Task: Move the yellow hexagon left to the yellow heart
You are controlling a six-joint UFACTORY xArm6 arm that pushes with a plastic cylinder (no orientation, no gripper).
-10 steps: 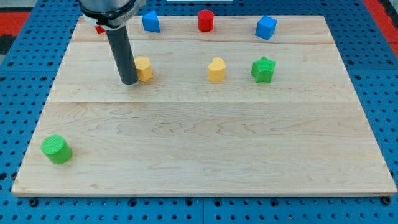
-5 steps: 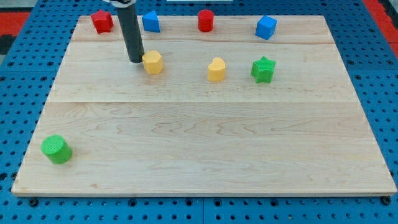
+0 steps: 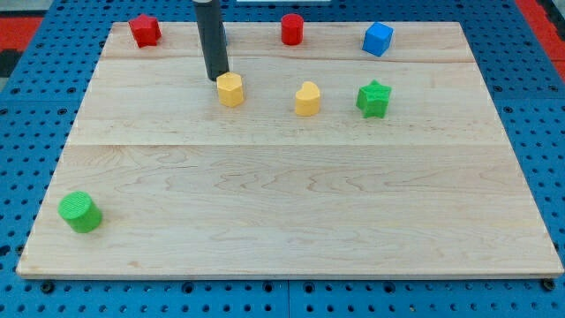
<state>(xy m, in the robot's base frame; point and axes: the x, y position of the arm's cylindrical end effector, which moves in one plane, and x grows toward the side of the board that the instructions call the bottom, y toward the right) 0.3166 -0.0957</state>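
The yellow hexagon lies on the wooden board, left of the yellow heart, with a gap of about a block and a half's width between them. My tip touches the hexagon's upper left edge. The dark rod rises from there to the view's top.
A green star sits right of the heart. Along the board's top edge are a red block, a red cylinder and a blue cube; a blue block is mostly hidden behind the rod. A green cylinder sits at bottom left.
My tip moved right and toward the view's top, round the hexagon's left side. The yellow hexagon slid right, closer to the yellow heart.
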